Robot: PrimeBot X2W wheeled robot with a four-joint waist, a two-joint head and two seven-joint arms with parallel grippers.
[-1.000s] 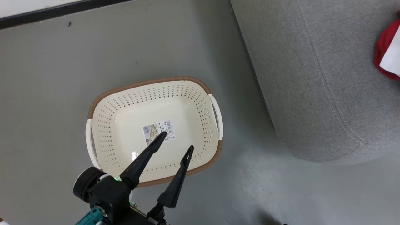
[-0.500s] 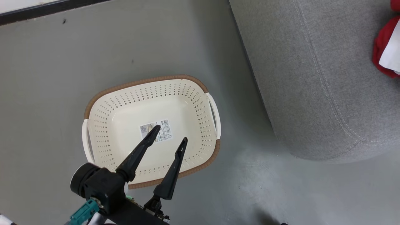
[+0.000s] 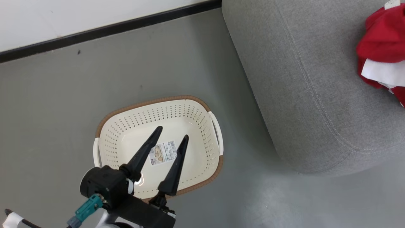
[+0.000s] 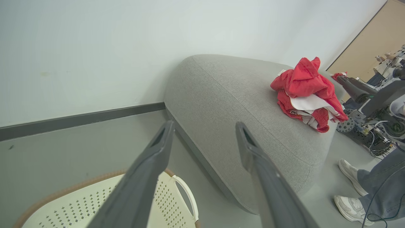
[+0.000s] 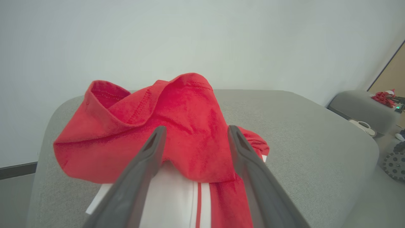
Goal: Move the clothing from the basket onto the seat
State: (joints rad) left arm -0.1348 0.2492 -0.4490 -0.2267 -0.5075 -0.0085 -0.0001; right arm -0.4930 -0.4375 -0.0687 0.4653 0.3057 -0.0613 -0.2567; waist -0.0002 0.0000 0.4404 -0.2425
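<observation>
While the clothing [image 3: 381, 47] lies bunched in a red heap with white panels on top of the seat [image 3: 300, 79], toward its right end in the head view, the basket [image 3: 202, 126] stands on the grey floor [image 3: 47, 110] near the seat's left end, not touching it. Red folds sit uppermost on the heap, and the right wrist view shows a white panel with a thin red stripe beneath them. Close over the heap, the right hand [image 5: 196, 127] is open, its two dark fingers spread to either side of the red folds; I cannot tell whether they touch the cloth. Inside the basket, a label sticker [image 3: 163, 153] lies on the cream bottom. Above the basket hangs the left hand [image 3: 171, 132], open, with its fingers apart and gripping nothing. Behind the basket a dark skirting strip [image 3: 110, 28] runs along the foot of a white wall [image 3: 63, 19]. In the left wrist view a person's feet in white shoes [image 4: 348, 171] stand on the floor beyond the seat's rounded corner.
</observation>
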